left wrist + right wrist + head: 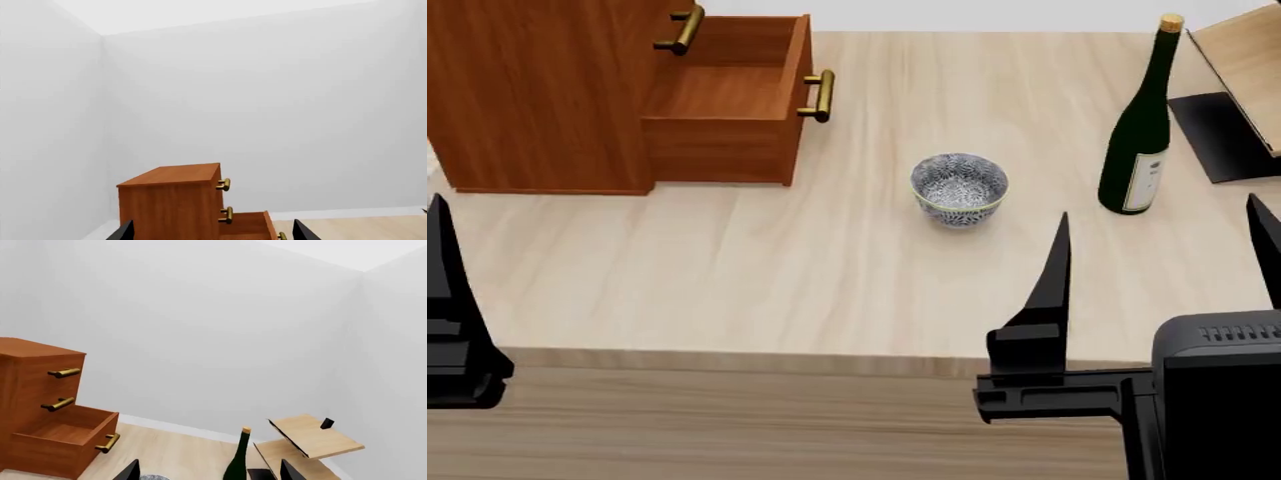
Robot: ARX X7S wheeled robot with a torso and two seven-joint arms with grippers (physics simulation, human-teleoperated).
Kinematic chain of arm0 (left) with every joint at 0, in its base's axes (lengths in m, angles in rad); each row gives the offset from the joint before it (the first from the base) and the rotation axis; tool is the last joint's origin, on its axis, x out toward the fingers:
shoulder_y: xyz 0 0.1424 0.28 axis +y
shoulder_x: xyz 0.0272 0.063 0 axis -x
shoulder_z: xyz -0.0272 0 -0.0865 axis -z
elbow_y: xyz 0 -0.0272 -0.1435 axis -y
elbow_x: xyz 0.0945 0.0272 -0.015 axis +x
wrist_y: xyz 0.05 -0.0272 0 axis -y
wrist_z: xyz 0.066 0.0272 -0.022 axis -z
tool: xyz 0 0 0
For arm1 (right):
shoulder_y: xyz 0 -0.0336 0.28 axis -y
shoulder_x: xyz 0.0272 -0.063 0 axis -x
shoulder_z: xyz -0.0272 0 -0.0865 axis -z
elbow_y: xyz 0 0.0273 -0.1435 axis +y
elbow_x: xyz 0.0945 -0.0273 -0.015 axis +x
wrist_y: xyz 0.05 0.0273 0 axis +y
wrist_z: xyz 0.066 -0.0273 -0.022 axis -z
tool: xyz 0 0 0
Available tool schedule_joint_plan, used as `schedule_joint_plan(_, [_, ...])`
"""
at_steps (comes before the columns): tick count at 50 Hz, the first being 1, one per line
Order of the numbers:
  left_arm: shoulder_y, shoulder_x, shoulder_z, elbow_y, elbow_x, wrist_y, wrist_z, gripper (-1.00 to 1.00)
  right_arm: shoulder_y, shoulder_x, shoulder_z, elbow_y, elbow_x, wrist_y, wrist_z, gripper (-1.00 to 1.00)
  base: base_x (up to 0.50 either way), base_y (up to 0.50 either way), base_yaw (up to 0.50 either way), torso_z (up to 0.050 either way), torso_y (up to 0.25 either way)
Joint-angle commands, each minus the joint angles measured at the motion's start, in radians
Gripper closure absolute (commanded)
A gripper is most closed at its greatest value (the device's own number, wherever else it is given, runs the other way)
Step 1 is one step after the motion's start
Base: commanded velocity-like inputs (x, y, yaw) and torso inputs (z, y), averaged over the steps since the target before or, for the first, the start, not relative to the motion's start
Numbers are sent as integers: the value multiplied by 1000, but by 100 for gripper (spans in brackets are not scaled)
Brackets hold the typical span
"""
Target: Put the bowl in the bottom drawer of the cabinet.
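The speckled blue-grey bowl (960, 188) stands upright on the pale table (761, 290), right of the cabinet (534, 90). The bottom drawer (727, 100) is pulled out, and its inside shows bare wood. My right gripper (1161, 255) hangs open and empty near the table's front edge, short of the bowl and to its right. In the right wrist view that gripper (210, 471) frames a sliver of the bowl (152, 477), with the drawer (67, 432) off to the left. My left gripper (212, 232) is open and empty, facing the cabinet (170, 205) and the drawer (247, 225). Only one left finger (441, 250) shows in the head view.
A dark green wine bottle (1138, 130) stands right of the bowl. Behind it at the far right sits a pale wooden rack (1234, 60) on a black base. The table's front edge (761, 358) runs just ahead of both grippers. White walls enclose the scene.
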Motion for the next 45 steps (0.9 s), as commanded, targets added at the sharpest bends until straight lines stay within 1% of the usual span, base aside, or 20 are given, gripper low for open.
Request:
schedule_joint_plan(1, [0, -13, 7, -1, -16, 5, -17, -100, 0, 8, 0, 2, 10, -2, 7, -100, 0, 266, 0, 0, 0])
schedule_joint_plan(8, [2, -27, 19, -8, -14, 17, -28, -100, 7, 13, -1, -9, 23, 9, 15, -100, 0, 262, 0, 0, 0])
schedule_joint_plan(10, [-3, -59, 69, -16, 37, 17, -54, -100, 8, 15, -2, -8, 25, 10, 17, -100, 0, 262, 0, 0, 0])
schedule_joint_plan(12, [-1, -41, 37, -12, -8, 13, -41, -100, 12, 16, -4, -10, 30, 14, 19, -100, 0, 258, 0, 0, 0])
schedule_joint_plan(16, [3, -50, 47, -20, -2, 30, -53, -100, 12, 10, 6, -7, 37, 7, 26, -100, 0, 260, 0, 0, 0])
schedule_joint_plan(23, [-9, -58, 48, -15, -23, 17, -66, -100, 12, 20, 2, -6, 42, 8, 33, -100, 0, 259, 0, 0, 0])
schedule_joint_plan(25, [-20, -74, 76, -11, -5, -6, -82, -100, 13, 23, -2, -5, 44, 8, 34, -100, 0, 262, 0, 0, 0])
schedule_joint_plan(28, [-7, -66, 60, -16, -23, 27, -75, -100, 14, 25, 2, -6, 51, 11, 37, -100, 0, 262, 0, 0, 0])
schedule_joint_plan(34, [-10, -84, 81, -29, -17, 42, -86, -100, 12, 33, 4, -9, 60, 13, 46, -100, 0, 260, 0, 0, 0])
schedule_joint_plan(42, [-2, -87, 63, -29, -40, 46, -94, -100, 13, 38, 2, -7, 69, 7, 58, -100, 0, 261, 0, 0, 0])
schedule_joint_plan(45, [-3, -90, 67, -31, -41, 47, -99, -100, -16, 43, -16, 11, 40, -48, 56, -100, 0, 259, 0, 0, 0])
